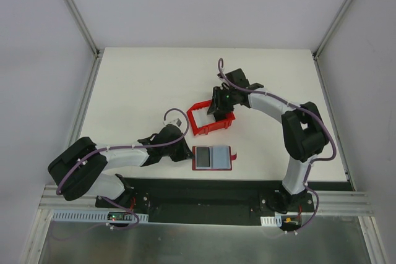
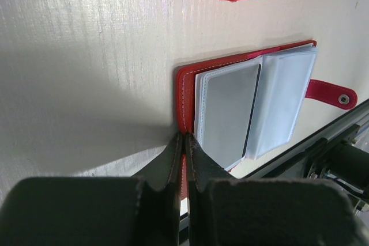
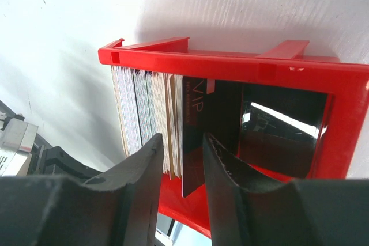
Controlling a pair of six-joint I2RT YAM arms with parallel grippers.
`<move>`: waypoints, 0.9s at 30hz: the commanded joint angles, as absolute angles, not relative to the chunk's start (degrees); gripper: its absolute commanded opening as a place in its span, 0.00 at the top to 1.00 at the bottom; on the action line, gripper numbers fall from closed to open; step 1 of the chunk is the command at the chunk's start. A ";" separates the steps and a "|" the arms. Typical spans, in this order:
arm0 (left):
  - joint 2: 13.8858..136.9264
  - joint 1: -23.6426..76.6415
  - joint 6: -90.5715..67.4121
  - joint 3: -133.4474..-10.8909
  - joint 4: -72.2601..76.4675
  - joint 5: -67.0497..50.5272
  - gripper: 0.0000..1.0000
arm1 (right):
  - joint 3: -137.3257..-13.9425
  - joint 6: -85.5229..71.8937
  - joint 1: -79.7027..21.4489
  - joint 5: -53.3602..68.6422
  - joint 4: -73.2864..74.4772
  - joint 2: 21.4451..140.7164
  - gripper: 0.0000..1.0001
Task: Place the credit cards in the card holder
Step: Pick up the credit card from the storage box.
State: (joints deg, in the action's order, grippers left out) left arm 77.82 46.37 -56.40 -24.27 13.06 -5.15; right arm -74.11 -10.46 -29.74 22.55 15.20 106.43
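Observation:
The card holder point(image 1: 212, 157) lies open on the table near the front edge, red cover down, pale pockets point(image 2: 248, 102) up and its tab to the right. My left gripper point(image 1: 185, 152) is shut on the holder's red left edge point(image 2: 185, 136). Several credit cards point(image 3: 144, 108) stand on edge in the red bin, mostly whitish, with a dark card point(image 3: 202, 119) at the end of the row. My right gripper point(image 3: 181, 142) reaches into the bin point(image 1: 221, 108). Its fingers stand apart on either side of the dark card and a few pale ones.
The red open-topped bin point(image 3: 230, 70) sits mid-table, just behind the holder point(image 1: 199, 129). A black base plate runs along the table's near edge point(image 1: 204, 187), close below the holder. Pale walls enclose the table on three sides.

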 commanded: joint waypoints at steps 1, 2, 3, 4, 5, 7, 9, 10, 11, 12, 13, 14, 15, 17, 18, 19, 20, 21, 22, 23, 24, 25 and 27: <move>79.36 45.70 -54.40 -22.85 7.12 -3.43 1.00 | -74.09 -10.81 -29.62 24.43 13.54 103.01 0.66; 79.37 45.79 -54.32 -22.85 7.03 -3.60 1.00 | -74.00 -10.90 -29.53 24.43 13.62 103.01 0.67; 79.54 45.79 -54.32 -22.94 7.03 -3.69 1.00 | -74.09 -10.90 -29.53 24.43 13.71 103.09 0.69; 79.72 45.79 -54.32 -23.11 7.12 -3.69 1.00 | -74.18 -11.07 -29.44 24.35 13.88 103.27 0.71; 79.72 45.70 -54.32 -23.12 7.12 -3.78 1.00 | -74.18 -10.99 -29.53 24.26 13.97 103.36 0.73; 79.80 45.79 -54.23 -23.03 7.03 -3.78 1.00 | -74.00 -10.90 -29.36 24.08 14.06 103.45 0.76; 79.89 45.70 -54.32 -23.11 7.12 -3.87 1.00 | -74.00 -10.90 -29.27 23.73 14.06 103.27 0.80; 79.89 45.79 -54.23 -23.12 7.12 -3.78 1.00 | -74.09 -10.81 -29.18 23.73 14.06 103.18 0.82; 79.89 45.70 -54.23 -23.12 7.12 -3.87 1.00 | -74.27 -10.90 -29.01 23.64 14.15 103.01 0.83; 79.89 45.70 -54.32 -23.20 7.12 -3.78 1.00 | -74.35 -10.72 -29.00 23.12 14.15 102.75 0.85; 79.89 45.70 -54.32 -23.12 7.12 -3.78 1.00 | -74.44 -10.64 -28.83 22.33 14.32 102.40 0.88; 79.98 45.79 -54.32 -23.12 7.12 -3.87 1.00 | -74.62 -10.29 -28.83 21.72 14.59 102.13 0.89; 79.98 45.70 -54.32 -23.12 7.12 -3.87 1.00 | -75.14 -10.02 -28.65 20.84 15.11 101.87 0.90; 79.98 45.79 -54.32 -23.12 7.03 -3.87 1.00 | -76.28 -8.88 -28.65 18.91 16.52 101.69 0.92; 79.89 45.70 -54.32 -23.12 7.03 -3.87 1.00 | -76.81 -8.44 -28.74 17.85 17.39 101.69 0.94; 79.89 45.70 -54.32 -23.20 7.12 -3.87 1.00 | -77.43 -8.09 -28.65 17.15 17.84 101.69 0.95; 79.98 45.70 -54.32 -23.20 7.12 -3.87 1.00 | -77.78 -7.65 -28.65 16.70 18.19 101.69 0.96; 80.07 45.70 -54.32 -23.20 7.12 -3.87 1.00 | -77.96 -7.12 -28.74 16.09 18.63 101.43 0.98; 80.07 45.70 -54.32 -23.29 7.12 -3.95 1.00 | -77.87 -6.77 -28.74 15.21 18.55 100.90 0.99; 80.07 45.70 -54.32 -23.29 7.12 -3.96 1.00 | -77.78 -6.59 -28.65 14.51 18.37 100.38 1.00; 79.98 45.70 -54.40 -23.20 7.12 -3.96 1.00 | -77.78 -6.24 -28.65 13.81 18.37 99.59 1.00; 79.89 45.70 -54.49 -23.12 7.12 -3.96 1.00 | -77.61 -5.89 -28.65 12.93 18.46 98.62 1.00; 79.72 45.70 -54.49 -23.12 7.12 -3.87 1.00 | -76.99 -5.45 -28.65 11.78 18.11 96.34 1.00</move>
State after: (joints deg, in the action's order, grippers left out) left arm 78.00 46.37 -56.38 -24.29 13.10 -5.56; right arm -75.22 -7.79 -28.69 15.79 17.98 103.66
